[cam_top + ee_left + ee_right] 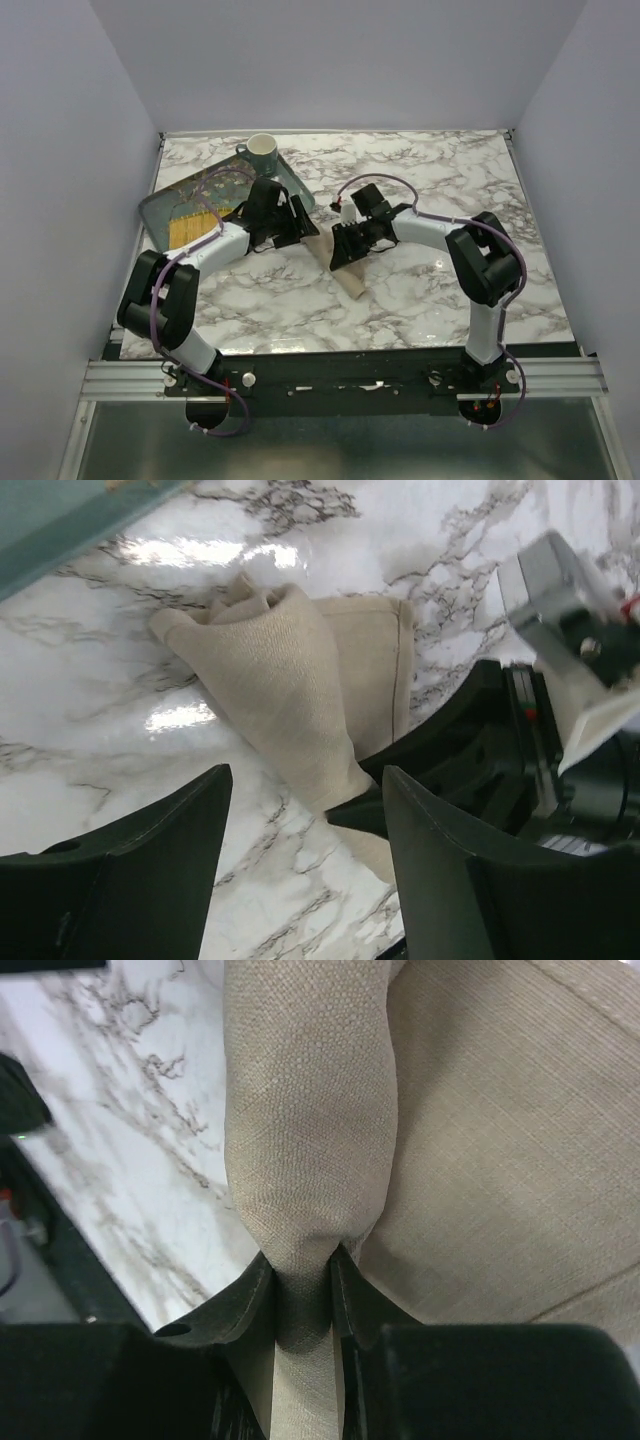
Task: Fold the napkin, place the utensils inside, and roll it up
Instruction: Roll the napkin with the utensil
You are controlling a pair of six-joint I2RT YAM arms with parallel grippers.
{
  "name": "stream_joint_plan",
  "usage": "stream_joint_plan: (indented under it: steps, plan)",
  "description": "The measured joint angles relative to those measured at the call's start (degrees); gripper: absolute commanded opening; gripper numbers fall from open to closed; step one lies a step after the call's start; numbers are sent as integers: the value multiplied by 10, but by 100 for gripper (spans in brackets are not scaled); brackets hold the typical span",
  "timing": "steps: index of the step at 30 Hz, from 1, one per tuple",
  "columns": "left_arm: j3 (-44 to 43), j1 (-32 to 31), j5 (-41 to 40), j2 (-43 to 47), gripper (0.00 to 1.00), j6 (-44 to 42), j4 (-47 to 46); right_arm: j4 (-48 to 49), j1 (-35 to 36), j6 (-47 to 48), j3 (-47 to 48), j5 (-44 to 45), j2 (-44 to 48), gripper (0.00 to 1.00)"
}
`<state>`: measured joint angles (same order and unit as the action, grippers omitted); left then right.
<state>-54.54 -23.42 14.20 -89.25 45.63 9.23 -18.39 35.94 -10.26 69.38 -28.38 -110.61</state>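
The beige napkin (345, 272) lies in a narrow folded, partly rolled strip at the middle of the marble table. In the left wrist view it (290, 670) shows a rolled fold over a flat layer. My right gripper (346, 250) is shut on the rolled fold of the napkin (305, 1120), which is pinched between its fingers (245, 1295). My left gripper (300, 222) is open and empty, just left of the napkin, with its fingers (150, 850) above bare marble. The spoon is hidden.
A dark teal floral tray (175, 200) sits at the back left, holding a yellow-orange item (187, 228). A pale green mug (262, 150) stands at the tray's far corner. White walls enclose the table.
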Motion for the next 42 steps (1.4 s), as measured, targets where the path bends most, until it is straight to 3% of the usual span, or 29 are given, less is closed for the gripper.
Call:
stream_joint_plan:
  steps: [7, 15, 22, 32, 38, 42]
  plan:
    - [-3, -35, 42, -58, 52, 9, -32, 0, -81, -4, 7, -190, -58, 23]
    - [-22, -64, 63, -85, 49, 24, -56, 33, -98, -38, -62, -260, -49, 23]
    - [-21, -76, 68, -69, 49, 34, -69, 107, -97, -108, -148, -273, -11, 24]
    - [-23, -91, 75, -112, 45, 54, -104, 127, -97, -138, -153, -274, -10, 30]
    - [-33, -91, 62, -127, 40, 52, -102, 116, -97, -137, -151, -263, -9, 40]
    - [-38, -93, 51, -138, 40, 49, -103, 73, -96, -127, -151, -206, 28, 50]
